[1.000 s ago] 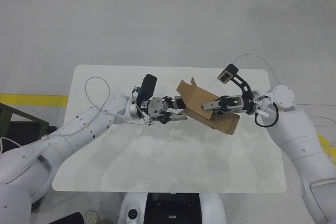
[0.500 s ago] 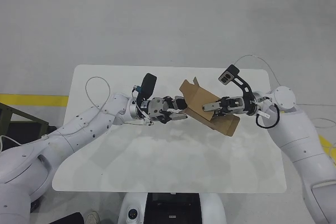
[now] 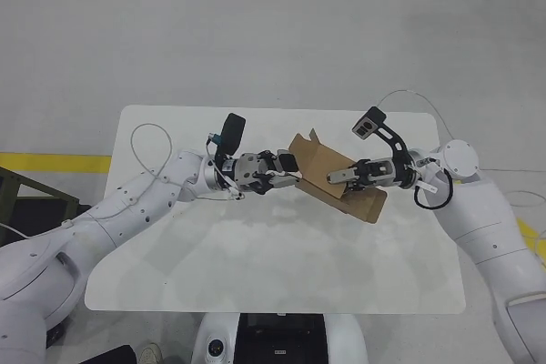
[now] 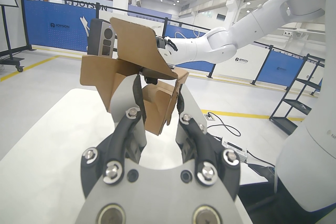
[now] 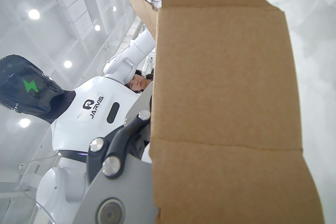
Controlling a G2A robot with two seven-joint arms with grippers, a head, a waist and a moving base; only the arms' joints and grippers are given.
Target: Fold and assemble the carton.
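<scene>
Carton (image 3: pixel 332 177): brown corrugated board, partly folded, flaps loose and standing at different angles; held tilted in the air above the far middle part of the white table (image 3: pixel 255 264), between the two grippers, no part seen resting on the tabletop. In the left wrist view (image 4: pixel 136 51), shows one broad flap raised and bent over and an open hollow end facing the camera. In the right wrist view (image 5: pixel 223 104), shows a long plain panel crossed by two creases, close against the lens. Right gripper (image 3: pixel 348 172): clamped on a wall of the carton from the right-hand end, one metal finger (image 5: pixel 143 101) lying flat along the panel's edge, the other hidden behind the board. Left gripper (image 3: pixel 287 173), (image 4: pixel 157 93): at the carton's opposite end, fingers spread, a lower corner of the carton sitting in the gap between them; firm contact with the pads not certain. Right arm's wrist camera (image 4: pixel 102 41): black-faced block, just behind the raised flap. Table: white, rounded corners, on a pale grey floor.
</scene>
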